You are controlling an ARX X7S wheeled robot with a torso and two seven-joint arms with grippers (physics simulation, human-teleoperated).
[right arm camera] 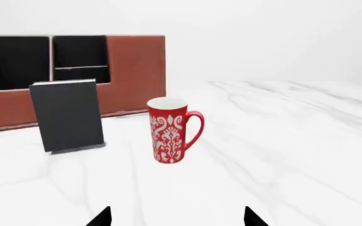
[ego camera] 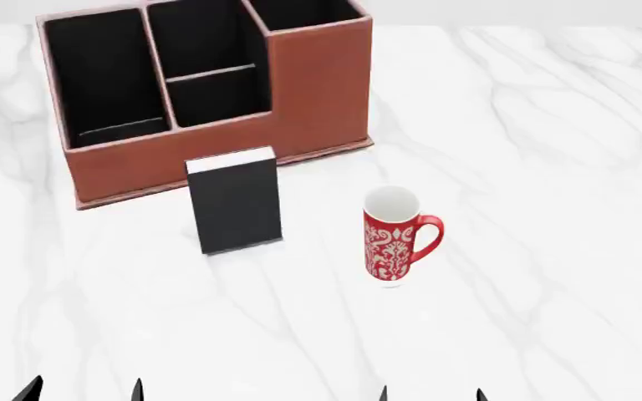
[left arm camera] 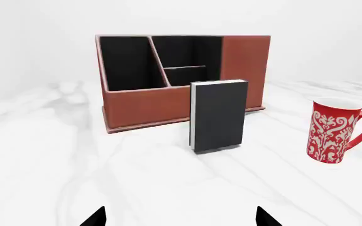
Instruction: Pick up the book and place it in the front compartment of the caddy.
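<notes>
A white marble tabletop [ego camera: 544, 125] with grey veining stretches under soft, even light against plain white surroundings.

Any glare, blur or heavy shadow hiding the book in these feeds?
Head view: sharp, even light, book clear, faint shadow at its base. Left wrist view: book crisp against the caddy. Right wrist view: no glare on the mug; the background washes into white.
</notes>
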